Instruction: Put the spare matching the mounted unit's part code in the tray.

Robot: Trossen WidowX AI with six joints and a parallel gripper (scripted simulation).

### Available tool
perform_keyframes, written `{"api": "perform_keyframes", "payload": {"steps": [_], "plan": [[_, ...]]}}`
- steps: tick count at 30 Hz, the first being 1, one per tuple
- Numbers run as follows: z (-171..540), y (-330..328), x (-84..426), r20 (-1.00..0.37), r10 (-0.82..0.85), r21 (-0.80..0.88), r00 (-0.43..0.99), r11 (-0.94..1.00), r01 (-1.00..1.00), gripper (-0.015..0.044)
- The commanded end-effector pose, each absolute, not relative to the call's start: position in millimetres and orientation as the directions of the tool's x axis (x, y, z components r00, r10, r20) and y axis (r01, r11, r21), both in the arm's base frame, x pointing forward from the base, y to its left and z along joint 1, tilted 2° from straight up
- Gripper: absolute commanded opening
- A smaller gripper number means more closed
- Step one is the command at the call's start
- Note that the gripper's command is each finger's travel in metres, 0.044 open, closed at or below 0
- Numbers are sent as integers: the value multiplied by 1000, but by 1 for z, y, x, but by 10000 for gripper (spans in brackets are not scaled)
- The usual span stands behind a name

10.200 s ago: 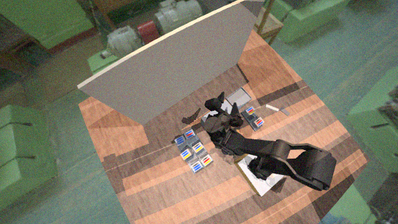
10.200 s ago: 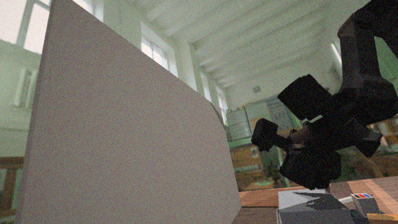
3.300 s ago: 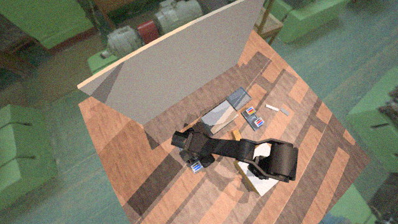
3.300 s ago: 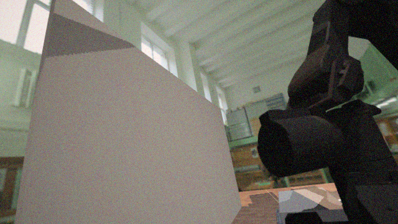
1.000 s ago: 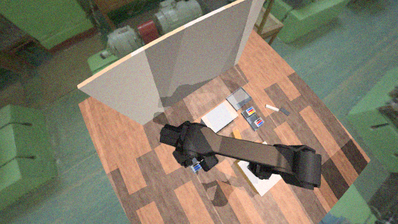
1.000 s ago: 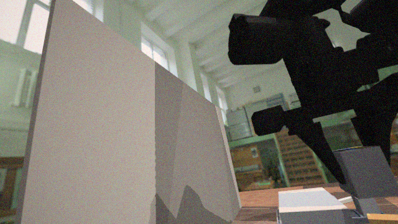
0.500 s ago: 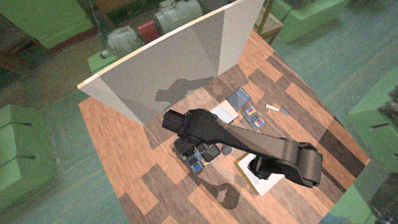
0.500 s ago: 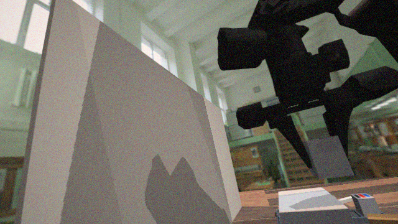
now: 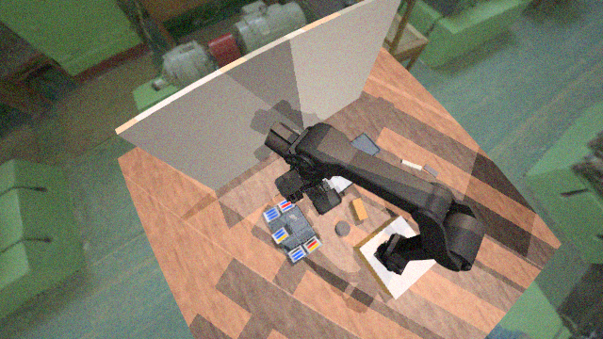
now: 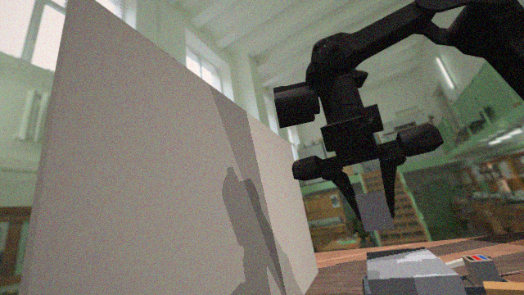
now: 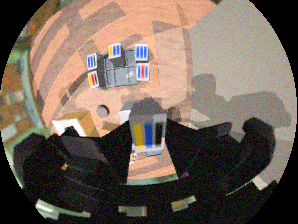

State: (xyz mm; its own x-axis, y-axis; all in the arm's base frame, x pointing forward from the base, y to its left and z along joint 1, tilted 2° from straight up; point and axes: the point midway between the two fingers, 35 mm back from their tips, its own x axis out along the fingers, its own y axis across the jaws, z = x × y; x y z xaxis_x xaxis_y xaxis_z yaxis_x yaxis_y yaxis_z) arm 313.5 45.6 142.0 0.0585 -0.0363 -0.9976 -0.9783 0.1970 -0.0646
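Gripper point(image 10: 370, 205) jaws clamped on a small grey spare point(image 10: 374, 211), held between the fingertips, above the table point(image 9: 188, 264), tray point(image 9: 405, 278) at four o'clock.

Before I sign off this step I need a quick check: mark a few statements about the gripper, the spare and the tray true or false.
1. The gripper is shut on a spare block. True.
2. The held block rests on the table. False: in the exterior view it hangs in the air above the wooden table.
3. The white tray already holds a spare. False: no spare shows in its visible part; the arm covers some of it.
4. A tall grey panel stands along the table's far side. True.
5. The gripper is right above the tray. False: it is off to the side, near the cluster of striped blocks.
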Motion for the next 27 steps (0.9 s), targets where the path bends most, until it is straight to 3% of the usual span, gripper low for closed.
{"api": "perform_keyframes", "payload": {"steps": [1,27], "plan": [[143,21,323,-998,-37,-62,55,197,-978,0],[149,-131,329,-997,-48,-60,53,151,-987,0]]}}
